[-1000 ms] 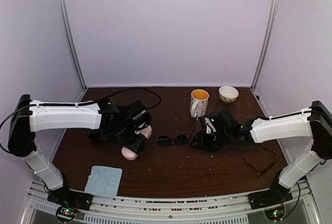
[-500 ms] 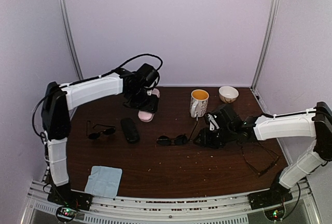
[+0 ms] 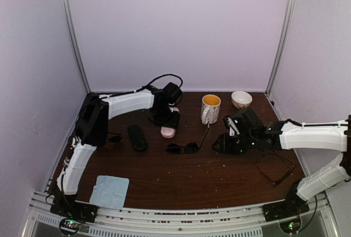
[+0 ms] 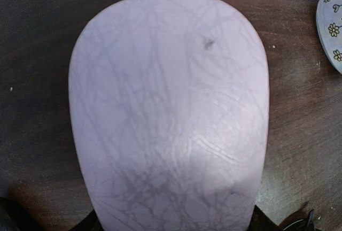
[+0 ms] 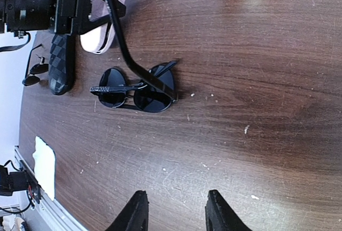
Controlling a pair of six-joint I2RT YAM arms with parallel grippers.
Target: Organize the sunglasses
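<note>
**Top view:** The left gripper clamps the pink case around its middle toward the far edge of the desk, just left of the mug. The dark pair lies mid-desk between that case and the right gripper. Its long axis runs left to right, parallel to the near edge. A thin pair sits near the right edge under the right forearm. A third pair peeks out by the left edge, behind the left arm. Either forearm, swung low, could drag the pair beneath it.

**Left wrist:** The pink case fills the frame, stretching lengthwise away from the camera over bare wood. The jaws barely show at the bottom corners. Held around its middle, the smooth shell could pivot or slip free, and a fall this close to the mug might knock it.

**Right wrist:** The right gripper's fingers stand apart with nothing between them, over bare wood short of the dark pair. The lenses lie side by side, with one temple folded across them. A long black bar rises from the lens nearer this gripper and looks like an opened temple, though that is not certain. A low approach could snag the bar, or shove the light frame across the wood rather than seize it.
</note>
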